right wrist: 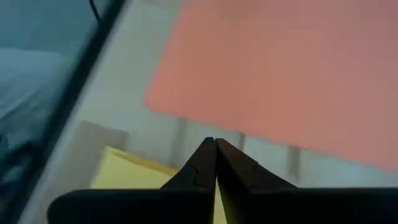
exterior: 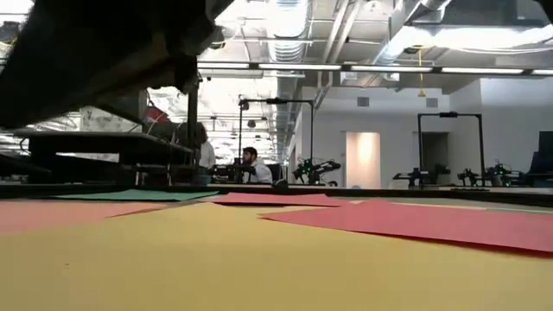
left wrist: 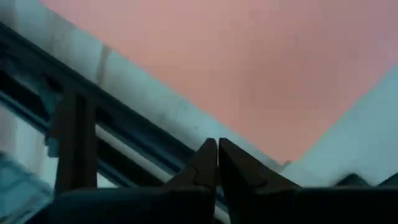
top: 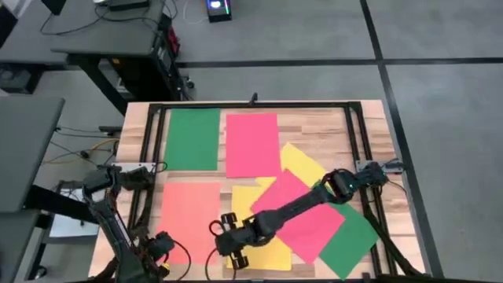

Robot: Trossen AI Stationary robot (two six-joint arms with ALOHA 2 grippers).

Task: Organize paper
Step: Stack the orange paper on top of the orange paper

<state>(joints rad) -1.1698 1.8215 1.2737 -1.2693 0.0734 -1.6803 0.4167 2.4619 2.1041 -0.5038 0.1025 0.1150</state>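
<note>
- Paper lay spread over the desk [top: 369, 110]: two green, two yellow, two pink-red, and one orange sheet [top: 189, 216].
- Right pincer [top: 236, 250], its fingers pressed together on nothing, sat at the near edge over the near yellow sheet [top: 271, 253]; that sheet's long axis ran near to far, with the orange sheet just to its left.
- Left pincer [top: 163, 245], also closed and empty, waited at the near left corner, beside the orange sheet and about as near to it as the right one.
</note>
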